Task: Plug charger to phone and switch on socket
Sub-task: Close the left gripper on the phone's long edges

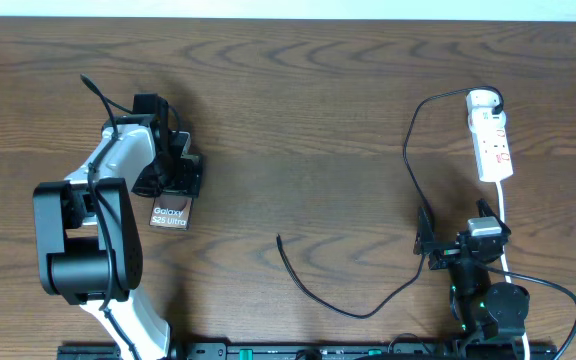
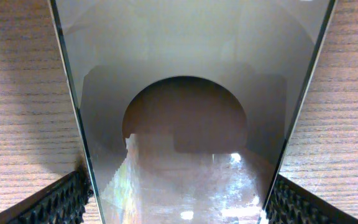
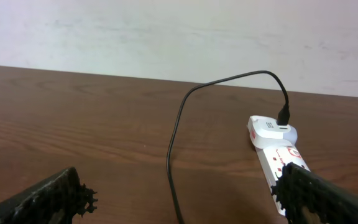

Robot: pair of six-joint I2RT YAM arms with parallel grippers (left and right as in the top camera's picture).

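The phone (image 1: 169,214) lies on the table at the left, its dark screen showing "Galaxy" lettering. It fills the left wrist view (image 2: 179,74). My left gripper (image 1: 173,185) (image 2: 179,202) is shut on the phone's two long edges. The socket (image 1: 493,145) (image 3: 272,155) is a white power strip at the far right. The charger's white adapter (image 1: 483,100) (image 3: 267,129) is plugged into its far end. The black charger cable (image 1: 368,311) (image 3: 173,155) loops down to a loose tip (image 1: 279,238) at mid-table. My right gripper (image 1: 458,240) (image 3: 182,193) is open and empty, with the cable running between its fingers.
The strip's white cord (image 1: 504,215) runs toward the front edge past my right arm. The table (image 1: 308,120) is dark wood. A pale wall (image 3: 166,31) stands behind its far edge.
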